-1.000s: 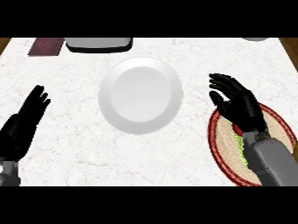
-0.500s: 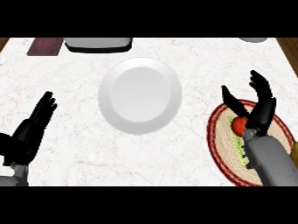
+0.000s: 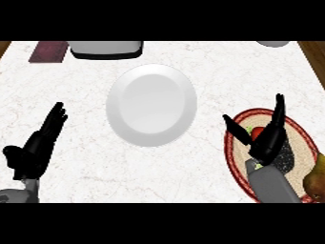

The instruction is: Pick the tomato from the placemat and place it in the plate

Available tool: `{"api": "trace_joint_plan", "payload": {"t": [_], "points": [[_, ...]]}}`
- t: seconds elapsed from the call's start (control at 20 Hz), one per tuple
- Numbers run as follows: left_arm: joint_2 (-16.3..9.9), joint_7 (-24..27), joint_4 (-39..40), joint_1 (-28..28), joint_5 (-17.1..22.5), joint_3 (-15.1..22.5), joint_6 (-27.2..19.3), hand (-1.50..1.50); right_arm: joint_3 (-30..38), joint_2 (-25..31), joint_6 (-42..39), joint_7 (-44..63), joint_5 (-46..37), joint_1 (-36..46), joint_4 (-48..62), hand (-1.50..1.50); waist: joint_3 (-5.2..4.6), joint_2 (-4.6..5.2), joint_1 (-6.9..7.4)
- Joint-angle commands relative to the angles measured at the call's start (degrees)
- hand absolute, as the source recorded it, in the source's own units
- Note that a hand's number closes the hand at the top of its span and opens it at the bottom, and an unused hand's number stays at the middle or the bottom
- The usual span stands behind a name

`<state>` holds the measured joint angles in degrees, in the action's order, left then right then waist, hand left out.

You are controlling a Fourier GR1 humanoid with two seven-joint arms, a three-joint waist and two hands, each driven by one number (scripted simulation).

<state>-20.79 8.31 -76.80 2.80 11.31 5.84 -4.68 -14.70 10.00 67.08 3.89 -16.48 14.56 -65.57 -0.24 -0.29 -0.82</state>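
Right hand (image 3: 267, 138), black, above the round woven placemat with a dark red rim (image 3: 300, 131): fingers straight and spread apart from the thumb, holding nothing. The small red tomato (image 3: 258, 132) lies on the placemat in the gap between thumb and fingers, partly hidden by the hand (contact cannot be told). A brown pear (image 3: 318, 180) lies at the placemat's edge, to the right of the grey forearm and nearer the view's lower edge than the hand.

The large white round plate (image 3: 151, 105) sits on the white marble table (image 3: 214, 62) to the left of the right hand, apart from the placemat, with nothing on it.

Left hand (image 3: 35, 150), at the view's lower left: open, fingers straight and together, resting.

Far beyond both hands, along the table's upper edge: a dark maroon rectangular object (image 3: 49, 51), a grey-and-black object (image 3: 106, 49) beside it, and a pale object (image 3: 272, 44) cut off by the edge.
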Motion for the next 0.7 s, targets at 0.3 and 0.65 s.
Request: {"api": "trace_joint_plan", "payload": {"t": [0.3, 0.65], "points": [[-0.38, 0.61, 0.95, -1.12, 0.15, -1.36, 0.36, 0.00, -3.56, 4.48, -11.32, 27.46, -14.83, -4.83, 3.44, -1.50, -0.45, -0.36, -0.68], [1.37, 0.04, -0.38, -0.76, -2.28, 0.09, -2.17, 0.00, -6.53, 8.65, -27.85, 52.29, -22.81, -1.47, -8.24, -1.50, -0.13, -0.50, -0.78]]}}
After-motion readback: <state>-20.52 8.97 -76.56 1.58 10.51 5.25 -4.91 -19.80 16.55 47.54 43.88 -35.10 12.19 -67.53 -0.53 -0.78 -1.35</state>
